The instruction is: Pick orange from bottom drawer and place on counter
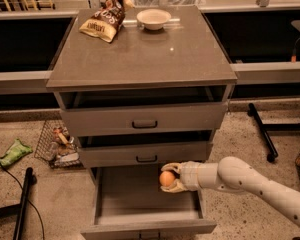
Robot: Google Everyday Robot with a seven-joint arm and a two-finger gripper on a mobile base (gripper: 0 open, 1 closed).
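The bottom drawer (148,227) stands pulled open, its inside bare. My gripper (169,178) reaches in from the right on a white arm and is shut on the orange (166,178), holding it over the drawer's right rear part, just below the middle drawer's front. The counter (140,54) is the flat grey-brown top of the cabinet above.
A chip bag (104,20) and a pale bowl (153,18) lie at the back of the counter. The top drawer (144,119) and middle drawer (146,154) are slightly ajar. A wire basket (57,145) and a green packet (13,152) lie on the floor to the left. A black stand leg (262,132) is at right.
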